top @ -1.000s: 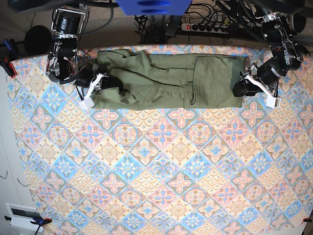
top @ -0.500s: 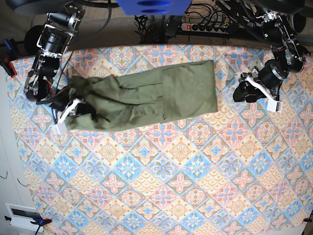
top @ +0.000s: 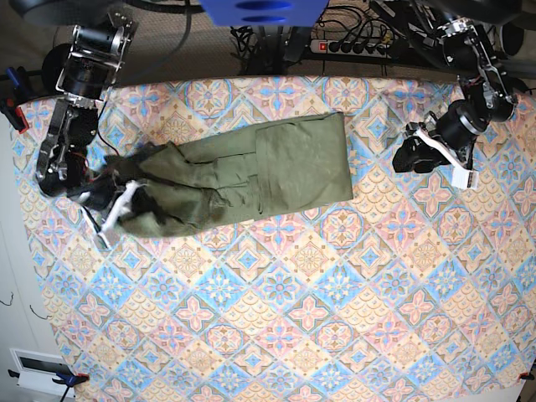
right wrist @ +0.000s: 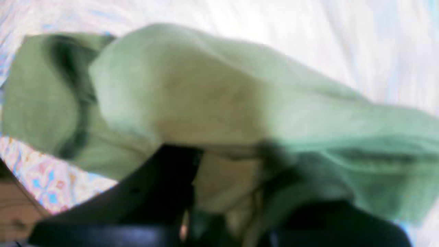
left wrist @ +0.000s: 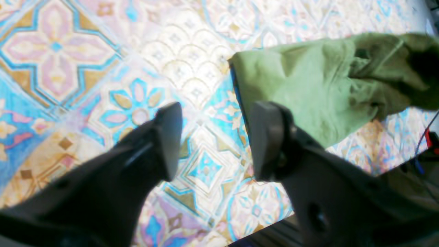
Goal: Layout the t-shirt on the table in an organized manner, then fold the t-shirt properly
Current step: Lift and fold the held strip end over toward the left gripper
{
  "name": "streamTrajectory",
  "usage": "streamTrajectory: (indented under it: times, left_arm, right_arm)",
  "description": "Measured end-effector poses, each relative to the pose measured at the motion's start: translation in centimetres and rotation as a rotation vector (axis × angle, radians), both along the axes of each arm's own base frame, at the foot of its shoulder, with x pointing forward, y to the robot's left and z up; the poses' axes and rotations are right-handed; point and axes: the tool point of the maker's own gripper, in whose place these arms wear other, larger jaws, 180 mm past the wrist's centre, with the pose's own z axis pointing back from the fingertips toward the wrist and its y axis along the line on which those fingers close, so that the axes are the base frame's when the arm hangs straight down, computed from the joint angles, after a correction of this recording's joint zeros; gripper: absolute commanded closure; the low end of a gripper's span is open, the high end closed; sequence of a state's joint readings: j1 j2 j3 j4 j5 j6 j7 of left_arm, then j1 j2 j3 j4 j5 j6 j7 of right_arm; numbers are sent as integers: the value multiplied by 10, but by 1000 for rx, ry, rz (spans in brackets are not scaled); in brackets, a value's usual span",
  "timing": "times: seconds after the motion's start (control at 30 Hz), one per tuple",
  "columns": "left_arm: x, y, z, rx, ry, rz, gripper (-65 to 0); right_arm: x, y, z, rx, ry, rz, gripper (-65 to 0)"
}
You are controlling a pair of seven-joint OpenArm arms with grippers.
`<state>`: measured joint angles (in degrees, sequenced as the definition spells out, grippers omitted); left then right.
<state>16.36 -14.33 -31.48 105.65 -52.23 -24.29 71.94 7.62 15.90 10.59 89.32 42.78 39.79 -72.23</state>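
Note:
The olive-green t-shirt (top: 251, 172) lies as a long folded band across the far half of the table (top: 293, 318), bunched at its left end. There my right gripper (top: 130, 201) is shut on the bunched cloth. The blurred right wrist view shows the t-shirt (right wrist: 205, 85) draped over the right gripper (right wrist: 226, 178). My left gripper (top: 416, 151) hovers at the far right, a gap away from the shirt's square end. It is open, and only the table (left wrist: 68, 51) shows between the fingers (left wrist: 168, 137) of the left gripper (left wrist: 212, 140). The t-shirt (left wrist: 308, 85) lies beyond them.
A power strip with cables (top: 352, 43) lies behind the table's far edge, below a blue part (top: 260, 10). A red and blue clamp (top: 12, 100) grips the left edge. A white box (top: 38, 368) sits off the front-left corner. The table's far edge (left wrist: 267, 230) lies beyond the left gripper's fingers.
The right gripper has dragged the t-shirt left and toward the front. Its right end slid away from the left gripper, which stayed at the far right and narrowed slightly.

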Motion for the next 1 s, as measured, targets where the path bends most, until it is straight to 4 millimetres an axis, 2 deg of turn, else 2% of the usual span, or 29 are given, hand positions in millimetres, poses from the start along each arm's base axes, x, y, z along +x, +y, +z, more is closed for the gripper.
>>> streamTrajectory:
  times: [0.07,0.13,0.23,0.33,0.5,0.63,0.8,0.9,1.0]
  left_arm:
    - [0,-4,-1,-14,-2,1,-158]
    - [4,-6,1,-15,-9,-1,-98]
    - [8,-7,4,-23,-27,6,-37]
    - [6,-8,1,-24,-16,6,0]
    - [6,-7,-10,-22,12,21,0]
    - [-1,-14,-24,-25,65,5,0]
    - [1,-16,-22,-32,53,3,0]
    - [1,-16,-22,-35,51,3,0]
    - [2,-16,-22,-35,50,3,0]
  right_arm:
    - [0,36,15,3,-58,105,-6]
    - [-7,72,19,10,-76,191,-5]
    - [-17,106,23,32,-91,273,-5]
    - [-21,124,31,65,-117,299,-6]
    - [-39,142,14,81,-61,325,-7]
    - [-47,171,17,113,-66,394,-7]
    - [-59,204,15,150,-75,472,-7]
    - [-69,221,-3,87,-63,538,-14]
    - [-77,224,-24,-32,-55,581,-60]
